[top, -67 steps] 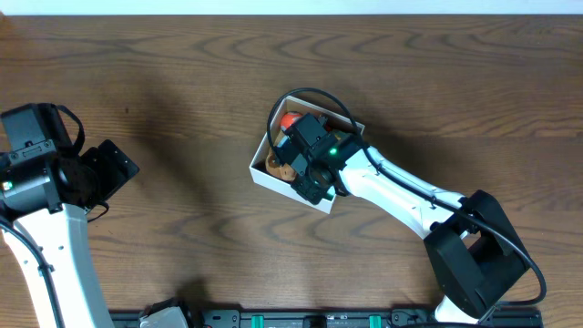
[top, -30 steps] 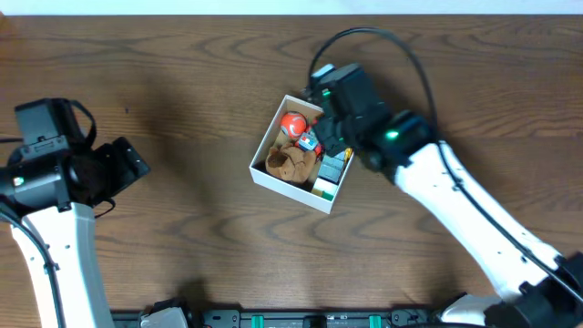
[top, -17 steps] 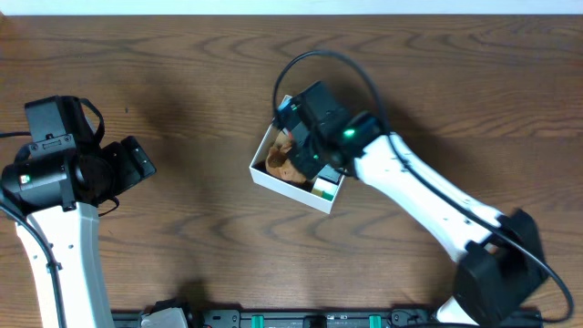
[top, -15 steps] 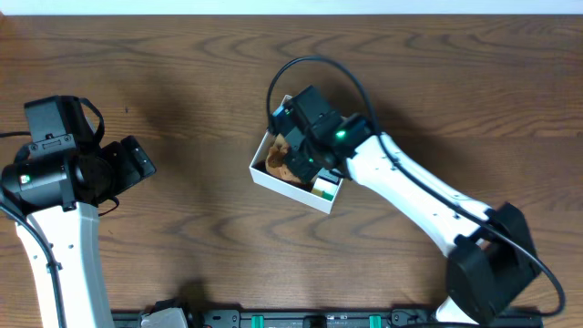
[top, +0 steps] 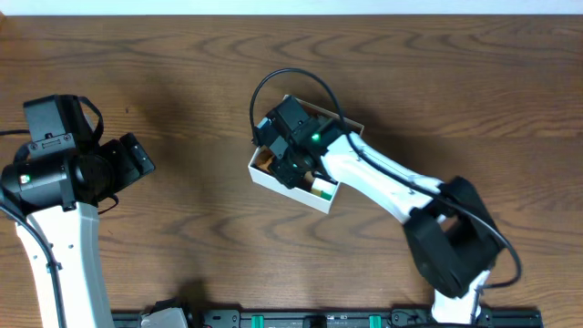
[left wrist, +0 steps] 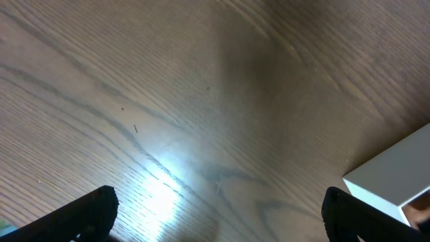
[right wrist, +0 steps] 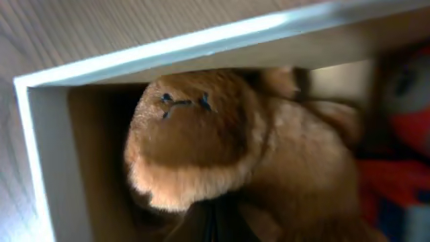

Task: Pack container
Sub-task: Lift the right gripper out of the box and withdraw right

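The container (top: 284, 187) is a small white-walled box with a brown inside, at mid-table. My right gripper (top: 278, 150) hangs low over its left corner and hides most of the contents. In the right wrist view a brown plush toy (right wrist: 201, 134) lies against the white wall (right wrist: 201, 44), with a red toy (right wrist: 403, 134) to its right. My right gripper (right wrist: 215, 216) is shut, its fingers together just at the plush's lower edge, with nothing seen between them. A green and white toy (top: 321, 189) shows at the box's near side. My left gripper (top: 137, 159) is open and empty, well left of the box.
The left wrist view shows bare wood grain, my open left gripper (left wrist: 218, 215) and a white corner of the container (left wrist: 396, 178) at the right edge. The right arm's black cable (top: 273, 87) loops above the box. The table's far edge runs along the top.
My right gripper rose and swung to the box's far right, then came back down over its left corner. My left arm shifted slightly right.
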Action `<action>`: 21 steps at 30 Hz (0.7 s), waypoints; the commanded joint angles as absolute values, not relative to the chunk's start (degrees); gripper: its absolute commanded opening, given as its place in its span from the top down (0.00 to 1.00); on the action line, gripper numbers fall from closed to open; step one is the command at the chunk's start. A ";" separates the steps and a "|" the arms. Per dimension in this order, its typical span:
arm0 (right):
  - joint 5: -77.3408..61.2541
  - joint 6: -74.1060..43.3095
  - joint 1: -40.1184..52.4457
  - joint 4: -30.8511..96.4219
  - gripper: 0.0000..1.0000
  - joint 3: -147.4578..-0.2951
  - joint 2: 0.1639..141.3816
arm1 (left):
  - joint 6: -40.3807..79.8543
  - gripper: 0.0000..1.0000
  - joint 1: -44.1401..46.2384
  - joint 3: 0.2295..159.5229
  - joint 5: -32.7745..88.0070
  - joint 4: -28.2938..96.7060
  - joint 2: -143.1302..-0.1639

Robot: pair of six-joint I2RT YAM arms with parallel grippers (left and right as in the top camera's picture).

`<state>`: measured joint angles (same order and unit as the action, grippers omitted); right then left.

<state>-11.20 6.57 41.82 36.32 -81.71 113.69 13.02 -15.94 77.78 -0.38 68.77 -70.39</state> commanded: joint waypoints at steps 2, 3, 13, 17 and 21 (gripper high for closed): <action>-13.04 7.40 42.87 36.38 0.99 -81.73 118.65 | 12.01 0.02 -15.77 78.98 -0.64 68.88 -70.19; -12.82 7.40 42.87 36.42 0.99 -81.73 118.72 | 12.01 0.02 -15.77 78.98 -0.64 68.88 -70.19; -7.05 7.40 42.81 37.10 0.96 -81.76 113.49 | 12.03 0.02 -15.77 78.98 -0.64 68.95 -70.19; -4.80 7.38 42.81 37.93 0.92 -81.76 107.98 | 12.03 0.02 -15.77 78.98 -0.64 68.95 -70.19; -1.67 7.38 42.70 40.18 0.75 -81.76 102.02 | 12.03 0.02 -15.77 78.98 -0.62 68.95 -70.19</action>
<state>-6.00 6.90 42.57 39.53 -81.80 107.53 13.02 -15.94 77.76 -0.38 68.79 -70.39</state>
